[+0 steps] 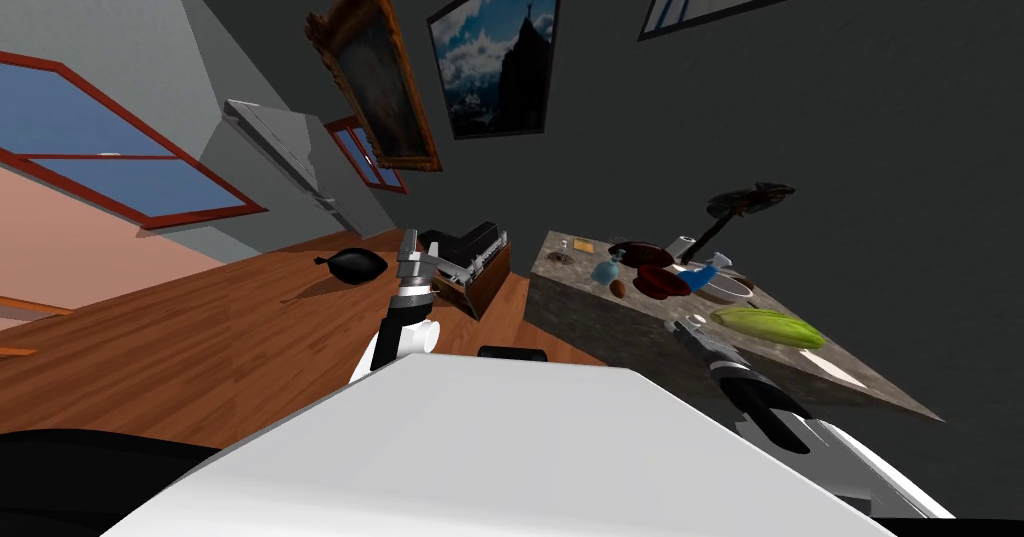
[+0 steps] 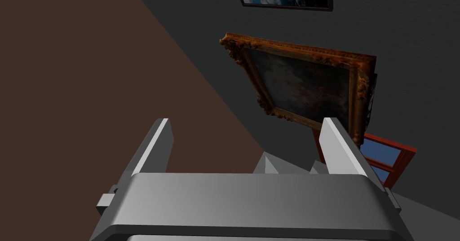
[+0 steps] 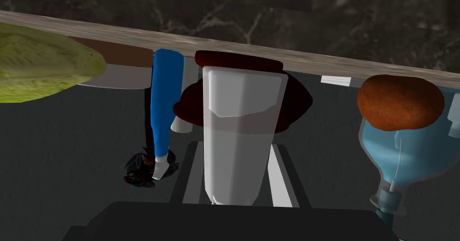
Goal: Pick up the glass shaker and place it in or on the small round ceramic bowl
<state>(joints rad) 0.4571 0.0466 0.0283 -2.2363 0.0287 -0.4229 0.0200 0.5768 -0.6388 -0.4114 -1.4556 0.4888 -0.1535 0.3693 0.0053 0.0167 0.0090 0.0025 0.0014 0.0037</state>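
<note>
A pale, see-through shaker (image 3: 238, 117) sits between the two fingers of my right gripper (image 3: 236, 146), which press its sides. In the head view it is a small white piece (image 1: 697, 319) at the front edge of the marble table (image 1: 600, 311), at the tip of my right gripper (image 1: 690, 329). Whether it still touches the tabletop I cannot tell. A dark red round bowl (image 1: 662, 281) lies just beyond it; its rim (image 3: 296, 99) shows on both sides behind the shaker. My left gripper (image 1: 415, 251) is held up over the wooden floor, away from the table, and its fingers (image 2: 155, 146) stand open and empty.
Close around the shaker are a blue bottle (image 3: 166, 99), a green leafy vegetable (image 1: 768, 327), a brown round lump (image 3: 400, 101) and a light blue bottle (image 3: 404, 157). A second dark red dish (image 1: 640, 253) and a white plate (image 1: 745, 286) lie farther back.
</note>
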